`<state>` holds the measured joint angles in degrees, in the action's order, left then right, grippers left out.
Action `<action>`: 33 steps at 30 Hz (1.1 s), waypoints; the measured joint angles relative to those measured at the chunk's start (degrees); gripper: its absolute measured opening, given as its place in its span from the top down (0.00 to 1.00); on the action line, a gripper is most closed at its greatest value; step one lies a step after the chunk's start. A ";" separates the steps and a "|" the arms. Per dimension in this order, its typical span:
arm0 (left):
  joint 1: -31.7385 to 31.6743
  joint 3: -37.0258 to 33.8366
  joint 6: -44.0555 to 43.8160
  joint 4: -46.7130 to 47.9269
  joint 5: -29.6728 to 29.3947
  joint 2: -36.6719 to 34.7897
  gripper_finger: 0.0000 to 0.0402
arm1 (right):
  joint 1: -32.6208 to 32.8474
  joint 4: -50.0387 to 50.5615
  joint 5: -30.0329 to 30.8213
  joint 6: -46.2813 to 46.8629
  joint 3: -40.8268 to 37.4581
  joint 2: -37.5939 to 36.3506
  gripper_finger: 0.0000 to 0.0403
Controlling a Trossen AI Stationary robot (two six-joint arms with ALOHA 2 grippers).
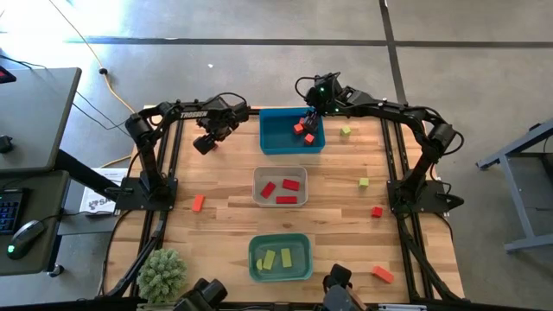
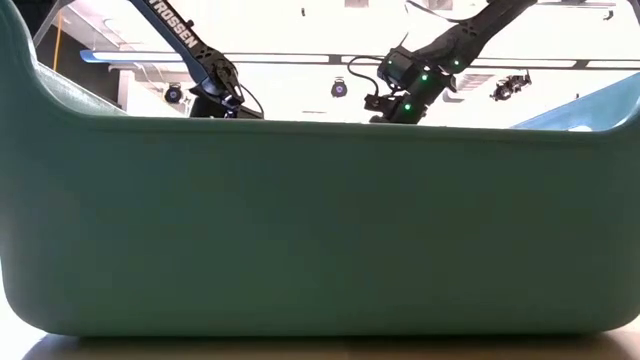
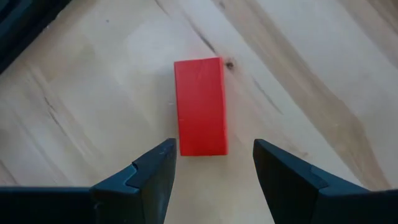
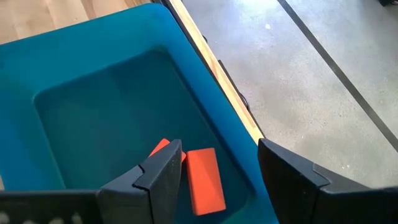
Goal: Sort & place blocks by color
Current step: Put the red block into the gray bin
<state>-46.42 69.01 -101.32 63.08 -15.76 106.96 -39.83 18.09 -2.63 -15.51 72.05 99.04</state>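
My left gripper (image 1: 206, 142) hangs open over the far left part of the table. In the left wrist view its fingers (image 3: 214, 147) stand on either side of the near end of a red bar block (image 3: 200, 106) that lies flat on the wood, not touching it. My right gripper (image 1: 308, 123) is open above the blue bin (image 1: 275, 142). In the right wrist view (image 4: 221, 149) two orange blocks (image 4: 204, 180) lie on the bin's floor below it. Red blocks (image 1: 285, 188) lie in the clear-grey bin, yellow-green ones (image 1: 276, 258) in the teal bin.
Loose blocks lie on the table: an orange-red one (image 1: 198, 203) at the left, yellow-green ones (image 1: 346, 131) (image 1: 364, 182), a red one (image 1: 377, 211) and an orange one (image 1: 383, 275) at the right. The teal bin's wall (image 2: 320, 230) fills the low view. A small plant (image 1: 162, 274) sits at the near left corner.
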 joint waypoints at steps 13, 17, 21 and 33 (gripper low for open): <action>-1.63 -3.97 4.12 -0.35 4.95 -0.44 0.49 | 0.00 0.09 0.02 0.00 0.00 0.00 0.50; -1.45 -4.68 3.51 -3.69 4.93 -0.27 0.49 | 0.00 0.07 0.02 0.00 0.00 0.00 0.50; -1.84 -4.70 6.16 -6.52 6.33 -0.18 0.49 | 0.00 0.07 0.02 0.00 0.00 0.00 0.50; -2.00 -4.76 9.33 -7.32 4.29 0.04 0.49 | 0.09 0.09 0.02 0.28 0.00 0.00 0.50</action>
<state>-48.42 64.25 -91.99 55.76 -11.47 107.00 -39.75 18.17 -2.61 -15.22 72.05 99.04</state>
